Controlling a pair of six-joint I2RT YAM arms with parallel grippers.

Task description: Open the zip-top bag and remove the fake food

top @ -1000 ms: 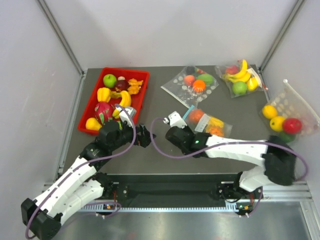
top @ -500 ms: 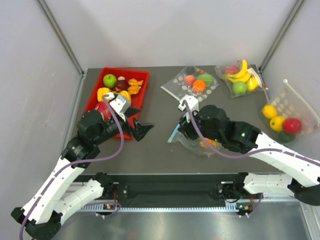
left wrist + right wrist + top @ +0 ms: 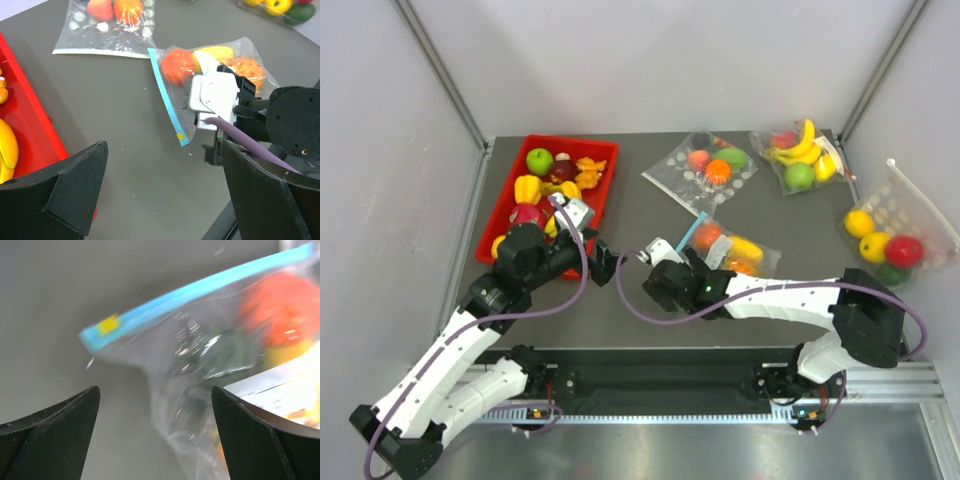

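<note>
The zip-top bag [image 3: 728, 250] lies on the dark table, its teal zip strip [image 3: 165, 97] facing the arms. Inside it shows the fake food: a round orange fruit [image 3: 177, 64], a yellow fruit [image 3: 217, 51] and an orange pineapple [image 3: 247, 67]. My right gripper [image 3: 682, 265] stands open at the bag's near corner. In the right wrist view the crinkled plastic [image 3: 200, 365] sits loose between the wide fingers of that gripper [image 3: 156, 390]. My left gripper [image 3: 165, 147] is open and empty over bare table, just left of the bag [image 3: 210, 65].
A red tray [image 3: 505, 197] of fruit stands at the back left, close behind my left gripper [image 3: 610, 265]. A dotted bag [image 3: 700, 165] lies behind the zip-top bag. A bag with bananas [image 3: 800, 155] and another fruit bag [image 3: 890, 235] lie at the right.
The right gripper went from shut to open. Half a second ago it held the bag lifted toward the front; the bag is back on the table. The left arm rose.
</note>
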